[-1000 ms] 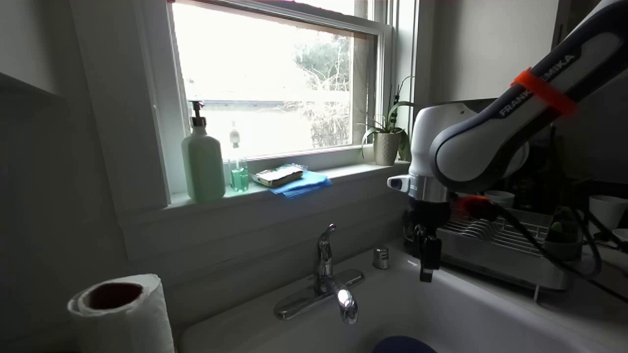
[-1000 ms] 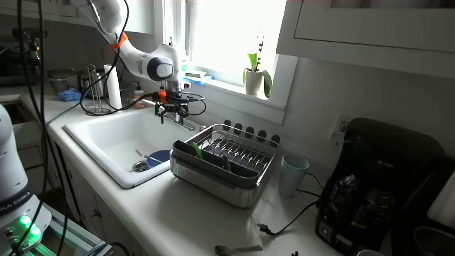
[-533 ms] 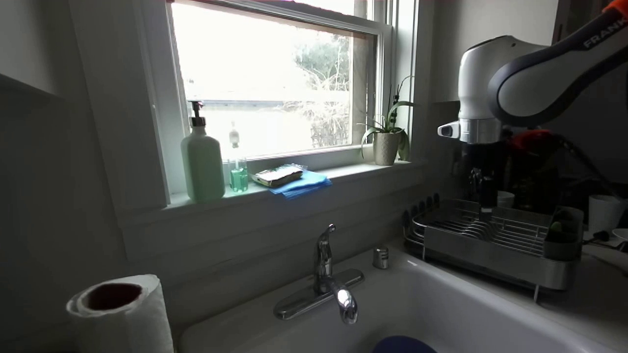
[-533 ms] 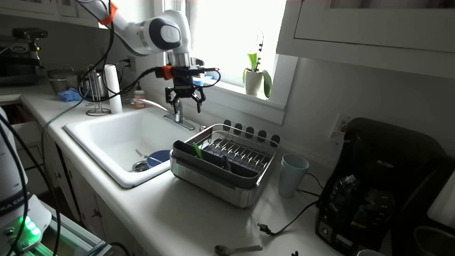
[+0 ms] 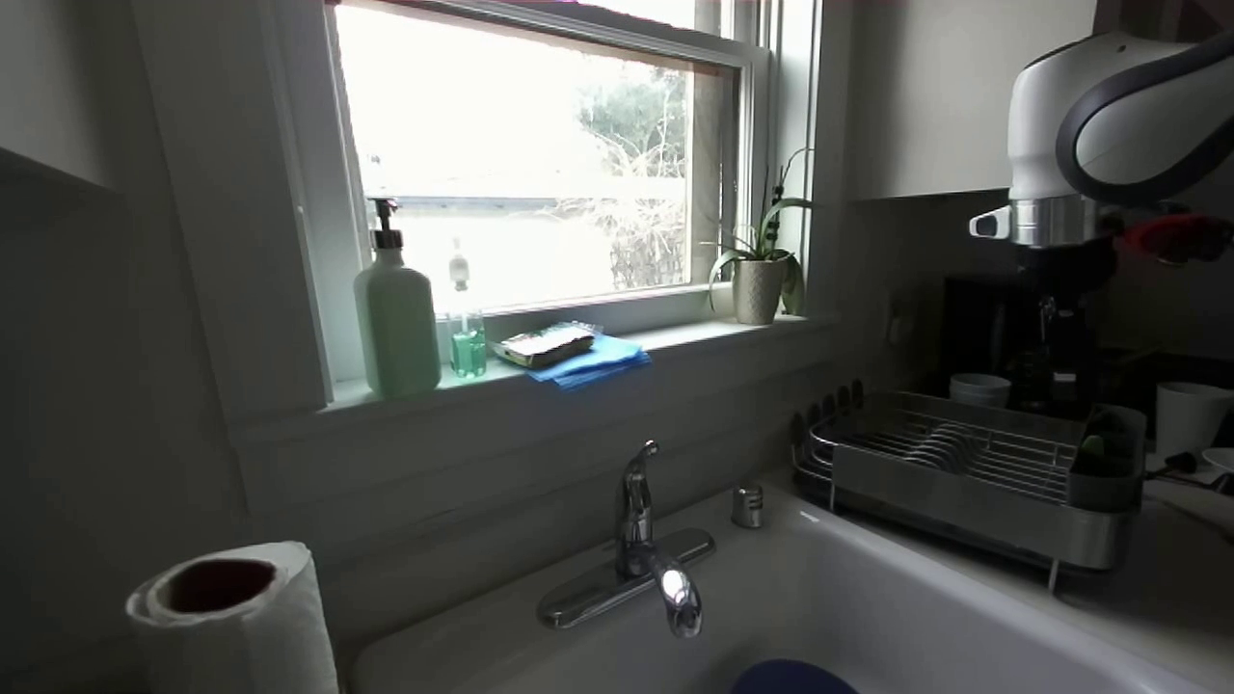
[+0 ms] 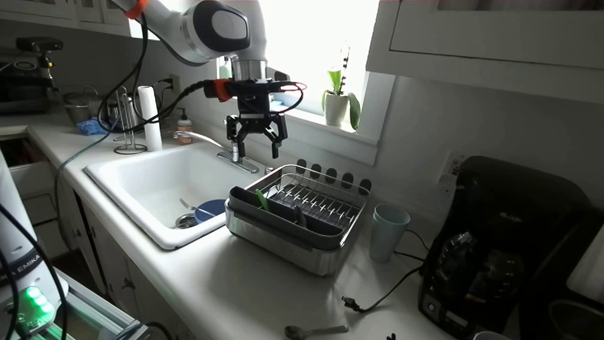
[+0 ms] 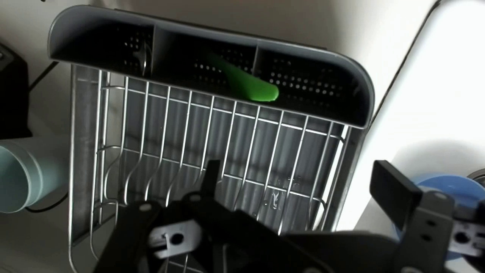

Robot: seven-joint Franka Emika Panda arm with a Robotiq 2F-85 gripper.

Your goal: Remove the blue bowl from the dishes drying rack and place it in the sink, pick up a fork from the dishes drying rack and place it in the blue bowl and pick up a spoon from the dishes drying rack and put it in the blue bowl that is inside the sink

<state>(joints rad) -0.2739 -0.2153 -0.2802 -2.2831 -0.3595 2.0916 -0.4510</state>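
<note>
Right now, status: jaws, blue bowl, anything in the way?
Jaws open, nothing held, above the drying rack. Blue bowl in the sink. Green item leaning in caddy, possibly in the way.

In an exterior view, bright daylight fills a white-framed rectangular glass window (image 5: 525, 145) near eleven o'clock; a shadowed, flat grey wall (image 5: 87, 366) stands at nine, a boxy white cabinet (image 5: 964, 106) at two.

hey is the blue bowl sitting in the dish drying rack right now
No, in an exterior view the blue bowl is down inside the sink, beside the dishes drying rack.
</note>
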